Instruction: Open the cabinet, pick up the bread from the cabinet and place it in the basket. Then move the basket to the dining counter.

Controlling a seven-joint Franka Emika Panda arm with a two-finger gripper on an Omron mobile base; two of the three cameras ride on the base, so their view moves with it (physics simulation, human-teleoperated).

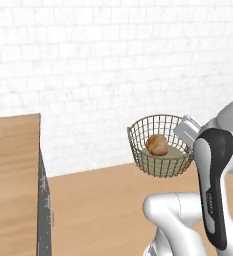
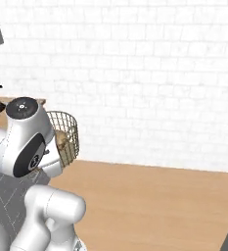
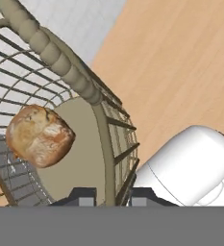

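One basket (image 1: 160, 147) is being carried clear of any surface, hanging in the air above the wood floor (image 1: 103, 210) and in front of the white brick wall (image 1: 113, 65). One bread (image 1: 157, 144) is lying inside it on the flat beige base, near the wall of the mesh. In the hand view the gripper (image 3: 111, 197) is pinching the basket's wire side wall between its two fingertips (image 3: 83, 197), one inside the mesh and one outside, jaws nearly together on the wire. One counter with a wood top (image 1: 13, 180) and grey side is standing at the left, well apart from the basket.
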